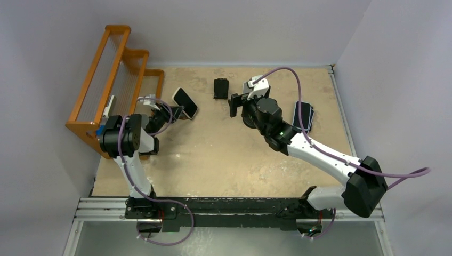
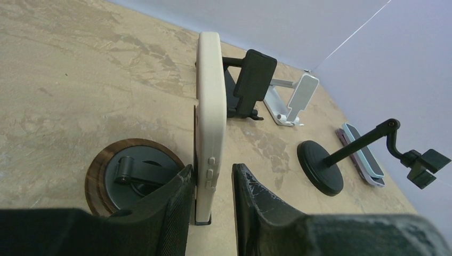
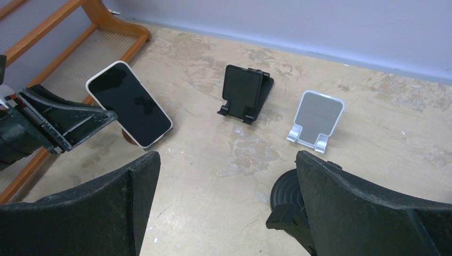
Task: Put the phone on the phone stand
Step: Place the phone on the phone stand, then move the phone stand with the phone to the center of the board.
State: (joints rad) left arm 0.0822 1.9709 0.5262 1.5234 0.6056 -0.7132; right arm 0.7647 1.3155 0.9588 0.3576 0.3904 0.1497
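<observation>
The cream-cased smartphone with a black screen (image 1: pixel 185 102) leans upright on the round wood-rimmed stand (image 2: pixel 95 170) at the far left of the beige table (image 1: pixel 224 160), just beside the orange wooden rack (image 1: pixel 106 80). The left gripper (image 2: pixel 212 176) straddles the phone's lower edge with its jaws parted. A gap shows on one side, so it is not clamping. The right gripper (image 3: pixel 226 160) hangs wide open and empty near the middle. Ahead of it stand a black folding stand (image 3: pixel 242 90) and a white folding stand (image 3: pixel 314 114). A second phone (image 1: pixel 303 114) lies flat on the right.
</observation>
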